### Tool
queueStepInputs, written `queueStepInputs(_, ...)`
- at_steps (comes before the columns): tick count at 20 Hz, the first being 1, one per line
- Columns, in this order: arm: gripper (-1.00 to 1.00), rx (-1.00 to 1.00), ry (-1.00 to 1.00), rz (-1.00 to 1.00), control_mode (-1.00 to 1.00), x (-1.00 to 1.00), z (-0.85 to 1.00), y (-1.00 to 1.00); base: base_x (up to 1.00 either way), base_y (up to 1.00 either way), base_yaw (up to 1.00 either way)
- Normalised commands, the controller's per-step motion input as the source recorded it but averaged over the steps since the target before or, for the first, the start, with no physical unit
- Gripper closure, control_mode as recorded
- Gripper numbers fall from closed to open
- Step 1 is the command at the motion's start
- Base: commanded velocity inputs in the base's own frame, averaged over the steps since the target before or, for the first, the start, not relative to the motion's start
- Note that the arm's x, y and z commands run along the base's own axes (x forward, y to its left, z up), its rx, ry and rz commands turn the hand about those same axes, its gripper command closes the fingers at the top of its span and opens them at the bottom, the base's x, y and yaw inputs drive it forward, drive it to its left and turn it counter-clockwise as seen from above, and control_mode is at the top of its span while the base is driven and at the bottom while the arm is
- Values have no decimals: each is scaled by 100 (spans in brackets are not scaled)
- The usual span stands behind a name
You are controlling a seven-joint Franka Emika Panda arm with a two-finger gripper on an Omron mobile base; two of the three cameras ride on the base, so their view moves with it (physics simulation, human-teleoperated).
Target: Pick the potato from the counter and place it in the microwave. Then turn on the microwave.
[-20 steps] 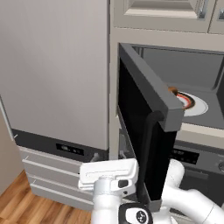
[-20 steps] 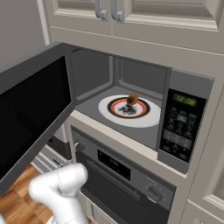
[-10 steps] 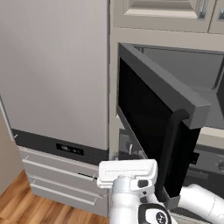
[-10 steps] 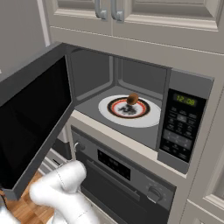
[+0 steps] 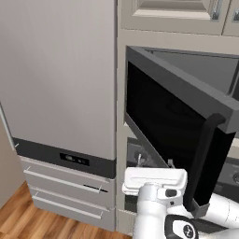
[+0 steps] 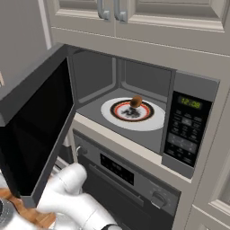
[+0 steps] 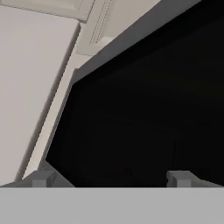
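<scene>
Left to right in the left base view: tall grey fridge panel (image 5: 60, 79) with drawers (image 5: 65, 186) under it, then the microwave door (image 5: 172, 135) swung out toward the base, its vertical black handle (image 5: 201, 161) on the free edge at the right. The gripper (image 5: 154, 179) sits low, just below and in front of the door's glass, claw spread wide with nothing between the fingers; in the hand view the two fingertips (image 7: 41, 178) frame black door glass (image 7: 144, 118), so the hand is facing the outer face of the door at close range. Potato (image 6: 136, 101) is already inside the microwave (image 6: 134, 112), on the white patterned plate (image 6: 132, 112), roughly centred in the cavity. So placement looks done; what's left is shutting the door and starting it. Key relation: door is hinged on the left, hand is on the outside of the panel, cavity lies beyond and to the right of it. A push on the glass near the handle side should swing it closed. Control panel (image 6: 186, 130) is on the far right of the unit, well apart from the claw, above the oven (image 6: 130, 175). Door itself blocks the direct line to the panel until it's shut. Watch arm links under the door's lower edge.
</scene>
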Motion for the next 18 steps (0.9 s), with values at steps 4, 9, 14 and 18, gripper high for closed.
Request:
queueStepInputs(4,-100,0,-7,0,-100,0,0,-72,0,0,0)
queueStepInputs(9,-100,0,-7,0,-100,0,0,-71,0,0,0)
queueStepInputs(14,-100,0,-7,0,-100,0,0,-69,0,0,0)
queueStepInputs(18,-100,0,-5,0,-100,7,0,-63,0,0,0)
